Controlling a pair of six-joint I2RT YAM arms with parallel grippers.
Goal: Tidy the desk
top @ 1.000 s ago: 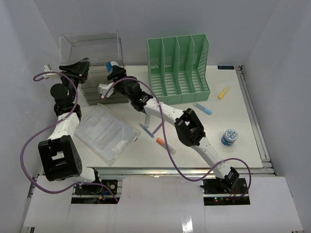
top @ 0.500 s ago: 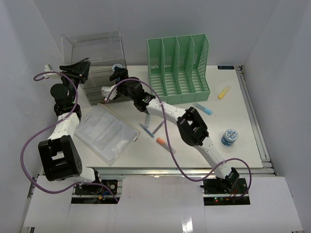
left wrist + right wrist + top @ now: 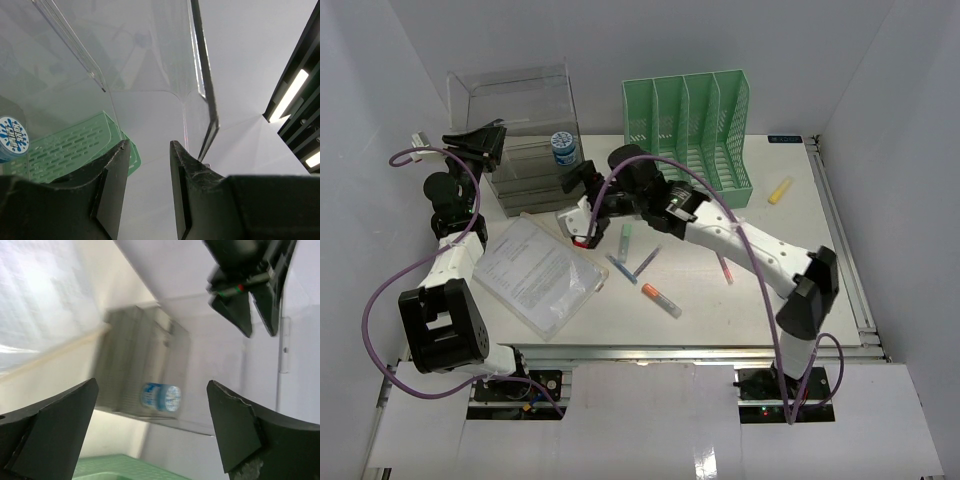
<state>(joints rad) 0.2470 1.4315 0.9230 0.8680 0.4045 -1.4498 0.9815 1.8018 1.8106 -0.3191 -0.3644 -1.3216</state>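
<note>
Heads up, the right gripper [image 3: 152, 385] gapes empty and the left gripper [image 3: 148, 145] sits narrow by the clear plastic drawer box [image 3: 525, 165], so a nudge could topple its blue-white round tub [image 3: 561, 147].

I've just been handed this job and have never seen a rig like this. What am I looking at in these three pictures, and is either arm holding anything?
Two robot arms are bolted at the near edge of a white desk. The wide picture looks down from above and behind them. The other two come from a camera on each wrist; the black wedges at the bottom are that arm's own fingers. The left gripper is up beside the clear drawer box; the right gripper faces that box. Both are open and empty. A blue-capped jar stands on top of the drawers. Also on the desk: a green file rack, a sleeve of papers, and loose pens, among them an orange marker and a yellow marker.
</note>
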